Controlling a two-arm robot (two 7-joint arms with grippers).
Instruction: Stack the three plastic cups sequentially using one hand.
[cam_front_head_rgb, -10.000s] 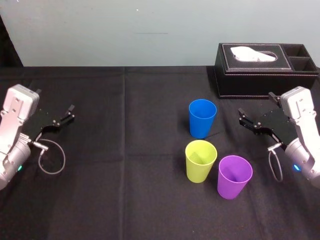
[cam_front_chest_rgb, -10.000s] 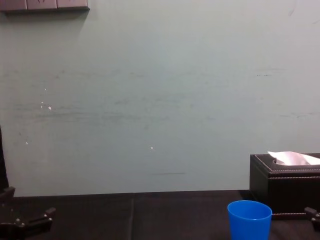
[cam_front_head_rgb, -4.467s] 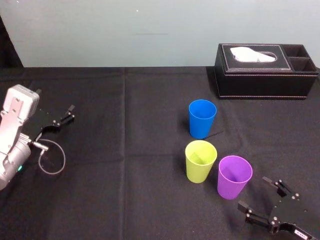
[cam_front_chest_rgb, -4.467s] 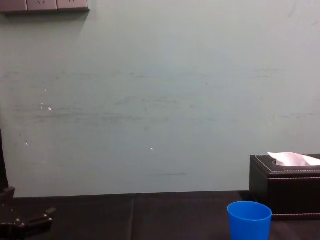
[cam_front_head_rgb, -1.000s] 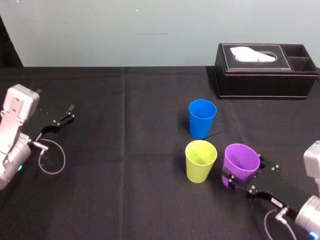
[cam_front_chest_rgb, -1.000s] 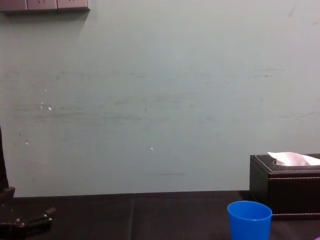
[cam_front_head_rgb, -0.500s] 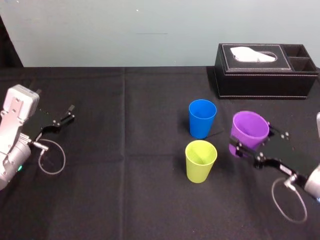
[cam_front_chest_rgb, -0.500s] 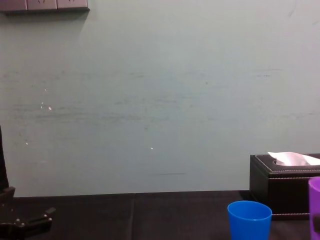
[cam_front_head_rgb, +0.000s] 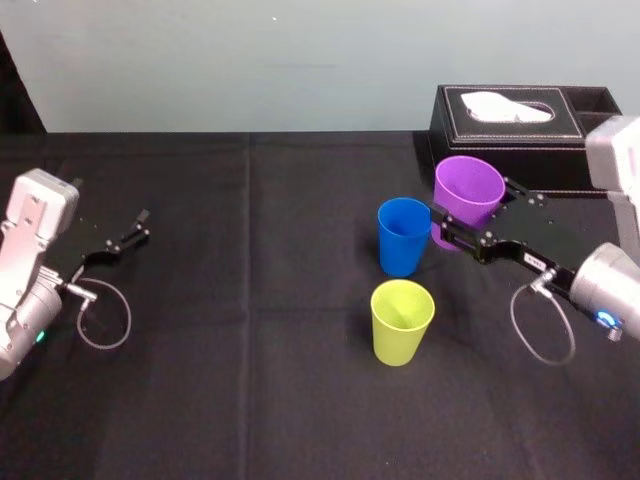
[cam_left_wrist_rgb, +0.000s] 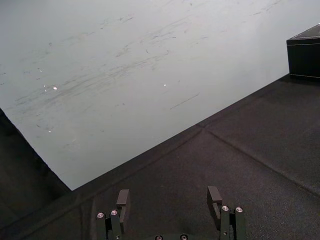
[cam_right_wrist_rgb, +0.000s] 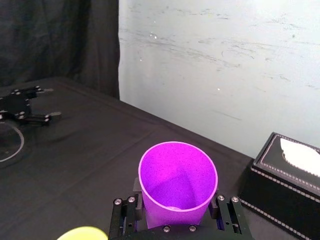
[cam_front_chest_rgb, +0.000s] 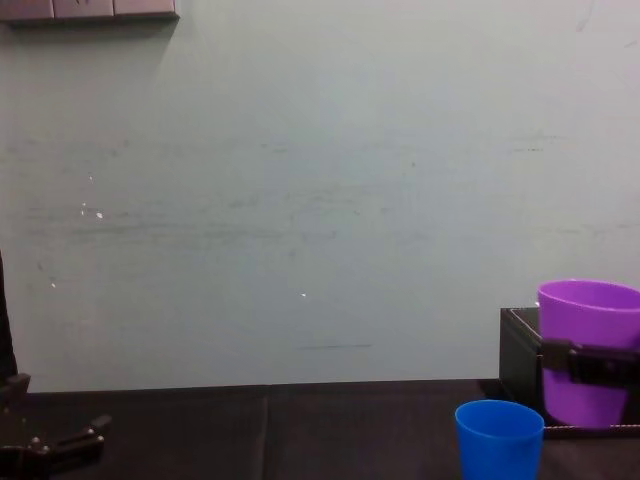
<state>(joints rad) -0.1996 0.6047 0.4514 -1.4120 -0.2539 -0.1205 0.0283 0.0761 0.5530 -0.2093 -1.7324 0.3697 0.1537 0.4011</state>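
Note:
The purple cup (cam_front_head_rgb: 467, 193) hangs upright in the air, just right of the blue cup (cam_front_head_rgb: 404, 236) and higher than its rim. My right gripper (cam_front_head_rgb: 472, 216) is shut on the purple cup, one finger on each side of it. The right wrist view shows the purple cup (cam_right_wrist_rgb: 177, 179) between the jaws of the right gripper (cam_right_wrist_rgb: 177, 209). The blue cup stands on the black table, with the yellow-green cup (cam_front_head_rgb: 402, 320) in front of it. In the chest view the purple cup (cam_front_chest_rgb: 588, 335) floats above and right of the blue cup (cam_front_chest_rgb: 498, 438). My left gripper (cam_front_head_rgb: 125, 236) rests open at the far left.
A black tissue box (cam_front_head_rgb: 530, 135) stands at the back right, close behind the lifted purple cup. A pale wall runs along the table's back edge. The black tablecloth (cam_front_head_rgb: 250, 300) stretches bare between the left arm and the cups.
The right gripper has lifted the purple cup off the table and carried it straight back, from beside the yellow-green cup to beside the blue one. The left arm is still.

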